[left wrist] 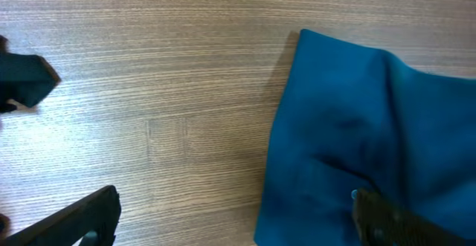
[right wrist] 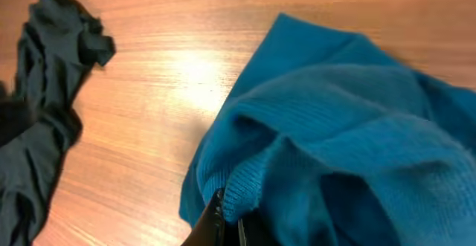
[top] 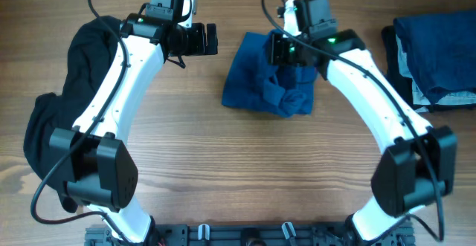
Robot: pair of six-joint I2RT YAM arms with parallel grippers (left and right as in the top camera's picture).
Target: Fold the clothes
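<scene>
Reaching inward from the near edge, both arms bend at the elbow and meet over mid-table.

Left arm: left gripper (top: pixel 211 39) points toward the blue shirt (top: pixel 266 76) and stops just beside its left edge. Its fingers (left wrist: pixel 80 216) are spread wide with nothing held; one overlaps the cloth's edge in the wrist view, contact not discernible.

Right arm: right gripper (top: pixel 282 51) is over the shirt's upper part, jaws drawn together on a ribbed fold of the blue cloth.

Blue shirt: bunched at table centre, left edge straight, bare wood on its left, near and far sides.

Black garment (top: pixel 63 97): crumpled at the far left, partly under the left arm, well apart from the shirt.

Right edge: dark blue garment (top: pixel 439 49) on top of a light grey garment (top: pixel 413 82).

Surface: wood-grain table (top: pixel 245 164).
</scene>
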